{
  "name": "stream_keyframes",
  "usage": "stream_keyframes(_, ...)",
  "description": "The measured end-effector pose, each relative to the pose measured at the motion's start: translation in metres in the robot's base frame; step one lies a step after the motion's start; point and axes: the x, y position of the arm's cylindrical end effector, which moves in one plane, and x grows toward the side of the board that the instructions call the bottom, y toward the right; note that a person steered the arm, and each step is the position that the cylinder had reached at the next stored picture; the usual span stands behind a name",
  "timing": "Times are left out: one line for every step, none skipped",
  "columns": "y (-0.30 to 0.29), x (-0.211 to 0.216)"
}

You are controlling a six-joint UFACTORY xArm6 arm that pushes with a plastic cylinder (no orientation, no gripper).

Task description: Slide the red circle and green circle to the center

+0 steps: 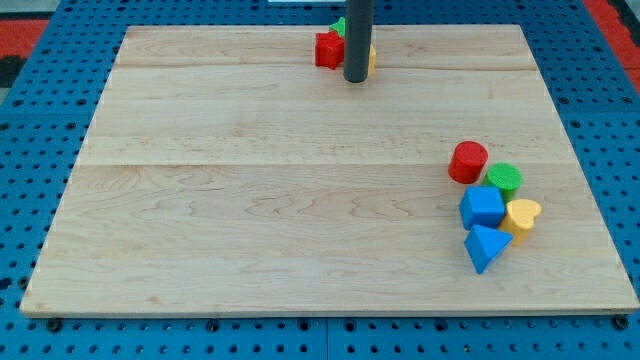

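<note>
The red circle (467, 162) lies at the right of the wooden board (260, 190). The green circle (504, 179) touches it on its lower right. My tip (355, 79) rests on the board near the view's top centre, far to the upper left of both circles. The rod rises out of the top of the view.
A blue cube (482, 207), a yellow heart (523, 216) and a blue triangle (486, 247) cluster just below the circles. Behind the rod at the top sit a red block (329, 49), a green block (340, 26) and a yellow block (372, 60), partly hidden.
</note>
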Motion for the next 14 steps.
stream_keyframes(-0.003, -0.012)
stream_keyframes(-0.009, -0.011)
stream_keyframes(-0.01, -0.011)
stream_keyframes(0.003, 0.026)
stream_keyframes(0.061, 0.051)
stream_keyframes(0.13, 0.055)
stream_keyframes(0.198, 0.078)
stream_keyframes(0.223, 0.118)
stream_keyframes(0.232, 0.178)
stream_keyframes(0.228, 0.229)
stream_keyframes(0.166, 0.22)
stream_keyframes(0.117, 0.169)
stream_keyframes(0.092, 0.156)
stream_keyframes(0.152, 0.17)
